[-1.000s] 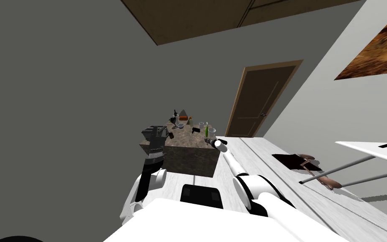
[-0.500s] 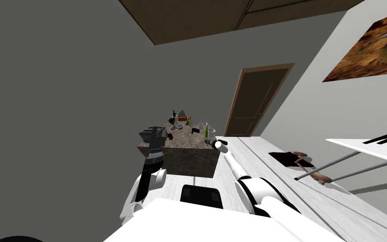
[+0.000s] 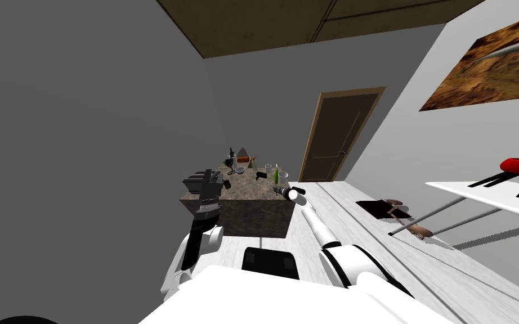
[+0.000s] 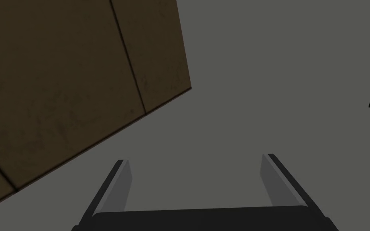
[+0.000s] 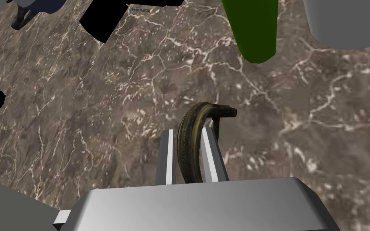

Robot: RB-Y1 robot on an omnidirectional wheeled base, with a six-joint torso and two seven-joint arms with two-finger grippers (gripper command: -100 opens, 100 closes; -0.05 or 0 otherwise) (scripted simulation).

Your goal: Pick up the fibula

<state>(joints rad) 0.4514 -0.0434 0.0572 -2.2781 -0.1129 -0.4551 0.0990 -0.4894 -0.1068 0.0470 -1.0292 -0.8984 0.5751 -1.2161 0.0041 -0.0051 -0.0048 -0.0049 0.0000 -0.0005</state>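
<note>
The right gripper's [image 5: 187, 132] flat grey blades are clamped on the sides of the fibula [image 5: 196, 120], a dark, ribbed, bronze-coloured arch with a hooked end, over the brown, white-veined marble tabletop [image 5: 100, 100] near a glossy green bottle [image 5: 252, 28], while the left gripper [image 4: 194, 159], raised beside the table, stands open.

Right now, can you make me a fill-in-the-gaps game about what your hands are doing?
1. The right end effector is ____ on the curved, dark fibula.
2. The left end effector is ____, with nothing between its fingers.
3. The bottle standing just beyond the fibula is coloured ____.
Missing words: shut; open; green.
</note>
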